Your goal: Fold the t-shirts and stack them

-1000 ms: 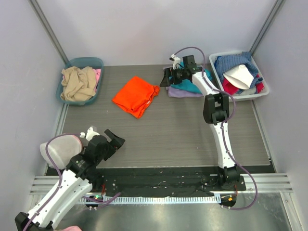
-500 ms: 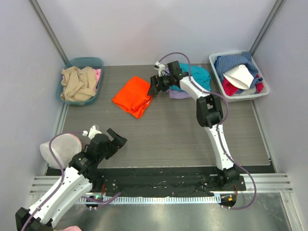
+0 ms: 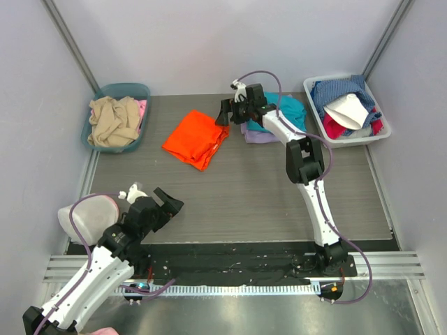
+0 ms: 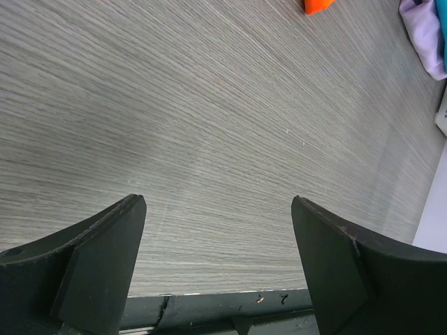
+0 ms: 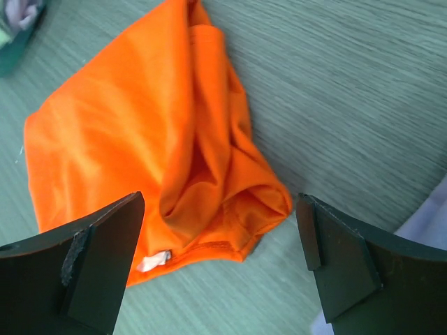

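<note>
Orange t-shirt (image 3: 197, 139) lies loosely folded and rumpled on the grey table (image 3: 244, 195), towards the far side and a little left of centre. Right gripper (image 3: 225, 114) hangs just over its right edge, jaws spread wide and holding nothing. Just right of that, a teal t-shirt (image 3: 288, 108) rests on a lavender one (image 3: 260, 135), both folded. Left gripper (image 3: 166, 201) sits at the near left, jaws wide and empty. A teal bin (image 3: 120, 88) of beige cloth (image 3: 112, 120) stands far left, and a white bin (image 3: 353, 141) of mixed clothes (image 3: 346, 105) far right.
</note>
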`<state>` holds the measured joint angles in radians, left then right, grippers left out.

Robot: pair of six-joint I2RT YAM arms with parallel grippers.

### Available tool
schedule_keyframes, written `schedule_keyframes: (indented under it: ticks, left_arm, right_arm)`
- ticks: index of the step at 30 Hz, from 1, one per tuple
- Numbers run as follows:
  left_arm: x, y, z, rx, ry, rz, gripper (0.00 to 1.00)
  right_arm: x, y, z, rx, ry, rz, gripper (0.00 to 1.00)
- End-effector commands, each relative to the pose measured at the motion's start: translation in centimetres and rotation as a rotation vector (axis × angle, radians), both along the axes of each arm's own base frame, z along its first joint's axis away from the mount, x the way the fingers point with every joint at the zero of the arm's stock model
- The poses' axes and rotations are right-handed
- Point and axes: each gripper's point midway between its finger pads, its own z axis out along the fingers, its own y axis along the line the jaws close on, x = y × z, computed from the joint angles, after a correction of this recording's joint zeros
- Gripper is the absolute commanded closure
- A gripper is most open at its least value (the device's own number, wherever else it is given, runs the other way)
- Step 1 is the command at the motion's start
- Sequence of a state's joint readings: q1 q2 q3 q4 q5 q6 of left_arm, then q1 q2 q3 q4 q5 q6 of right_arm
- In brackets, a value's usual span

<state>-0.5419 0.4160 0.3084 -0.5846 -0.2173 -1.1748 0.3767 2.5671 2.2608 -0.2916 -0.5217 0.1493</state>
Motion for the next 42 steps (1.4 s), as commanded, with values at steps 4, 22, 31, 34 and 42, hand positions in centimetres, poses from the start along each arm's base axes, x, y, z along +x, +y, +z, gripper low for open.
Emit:
schedule_keyframes:
  ticks: [4,22,31,34,42]
  left_arm:
    - [0.3,0.1,0.0,0.001,-0.017,0.009,0.10]
    - [0.1,0.4,1.1,-0.012,-0.046,0.021,0.09]
    - [-0.5,1.3,2.9,-0.002,-0.068,0.036,0.09]
    - [-0.7,1.7,3.3,0.001,-0.077,0.044,0.09]
    - [-1.2,2.3,3.9,-0.002,-0.094,0.060,0.09]
  right_arm:
    - [0.6,0.8,-1.7,0.013,0.008,-0.013,0.00]
    - [-5.0,3.3,-1.6,0.009,0.107,0.000,0.99]
    - [-14.1,2.5,-2.4,0.011,0.270,-0.481,0.99]
    - [-17.3,2.3,-3.5,0.025,0.345,-0.604,0.98]
    - [-20.3,0.6,-0.7,-0.017,0.247,-0.644,0.00]
